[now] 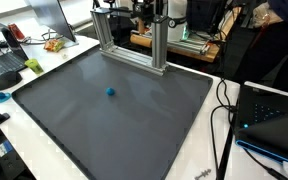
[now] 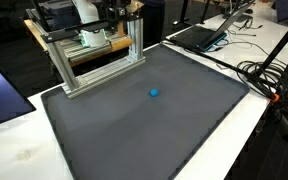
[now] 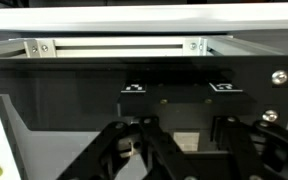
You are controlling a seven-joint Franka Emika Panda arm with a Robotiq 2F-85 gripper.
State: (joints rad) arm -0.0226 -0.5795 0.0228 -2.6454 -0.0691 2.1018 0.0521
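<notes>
Closest in, the wrist view shows the gripper (image 3: 179, 160) as black linkages along the bottom edge. Its jaws are drawn together on something (the fingertips lie below the picture's edge, so what sits between them cannot be told). Just beyond the gripper is the aluminium frame (image 3: 114, 47). One of its silver rails, with bolted corner brackets, crosses the top of that view, and a dark panel with two small checkered markers sits under it.

In both exterior views the aluminium frame (image 1: 134, 45) (image 2: 99, 60) stands at the far edge of a dark grey mat (image 1: 134, 125) (image 2: 154, 135). The arm is behind its posts and mostly hidden.

Out in front of the frame, well apart from it, a small blue ball (image 1: 110, 91) (image 2: 154, 93) rests alone on the mat.

Further from the frame, off the mat's side edge, an open laptop (image 2: 199, 35) sits on the white table, with black cables (image 2: 269, 75) trailing near it.
</notes>
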